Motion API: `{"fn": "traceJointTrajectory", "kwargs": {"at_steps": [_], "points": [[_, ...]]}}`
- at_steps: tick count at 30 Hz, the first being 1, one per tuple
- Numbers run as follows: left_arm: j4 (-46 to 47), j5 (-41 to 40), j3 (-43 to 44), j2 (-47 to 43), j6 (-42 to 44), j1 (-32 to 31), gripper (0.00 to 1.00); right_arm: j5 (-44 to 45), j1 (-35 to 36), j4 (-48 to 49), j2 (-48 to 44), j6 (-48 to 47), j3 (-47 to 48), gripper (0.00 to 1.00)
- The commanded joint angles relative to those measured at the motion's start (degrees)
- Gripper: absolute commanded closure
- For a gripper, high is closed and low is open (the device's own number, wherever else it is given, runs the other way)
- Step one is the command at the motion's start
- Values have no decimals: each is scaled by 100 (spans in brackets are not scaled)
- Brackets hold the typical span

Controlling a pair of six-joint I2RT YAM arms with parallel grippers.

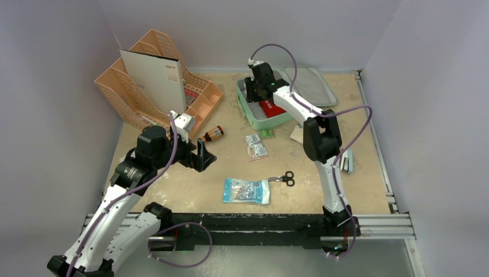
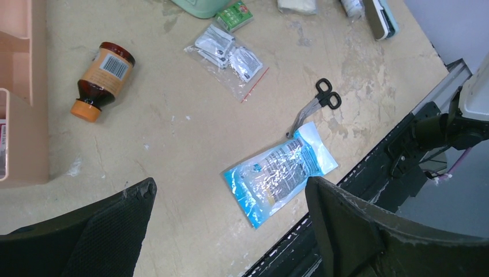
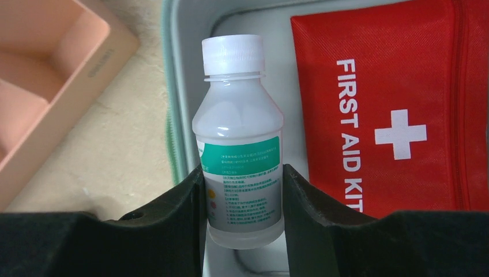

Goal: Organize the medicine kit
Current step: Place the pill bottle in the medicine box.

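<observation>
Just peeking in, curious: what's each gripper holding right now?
Left gripper: open, holding nothing.
Right gripper: closed on the translucent white plastic bottle with a green label.

Pouch in medicine kit, scissors right of packet
</observation>
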Motion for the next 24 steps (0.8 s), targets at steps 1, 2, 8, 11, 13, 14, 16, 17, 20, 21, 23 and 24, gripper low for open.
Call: {"fn": "traceJointTrajectory", "kwargs": {"at_steps": [1, 2, 8, 11, 13, 14, 16, 17, 20, 21, 23, 24], "points": [[23, -236, -81, -87, -17, 11, 0, 110, -65, 244, 136, 14, 306, 77], [33, -230, -93, -115, -17, 11, 0, 93, -75, 200, 241, 30, 425, 77], [-16, -418, -74, -227, 0, 11, 0, -6, -100, 83, 679, 104, 890, 74], [-5, -443, -87, -283, 9, 11, 0, -93, -102, 128, 832, 98, 1019, 69], [0, -417, -95, -280, 5, 11, 0, -136, -98, 197, 874, 78, 1030, 67], [0, -395, -101, -272, 2, 11, 0, -161, -102, 251, 880, 64, 1022, 65], [-1, -364, -109, -264, 8, 11, 0, -189, -103, 414, 890, -7, 984, 65], [0, -360, -103, -257, 9, 11, 0, -215, -103, 535, 889, -42, 950, 65], [-9, -326, -100, -257, 9, 11, 0, -271, -103, 792, 925, -57, 912, 63], [-9, -308, -95, -278, 16, 11, 0, -267, -103, 849, 947, -59, 914, 61], [-9, -310, -100, -319, 18, 11, 0, -258, -103, 961, 1003, -65, 950, 57], [-9, -333, -107, -341, 18, 11, 0, -278, -103, 984, 1030, -67, 972, 56]]}}
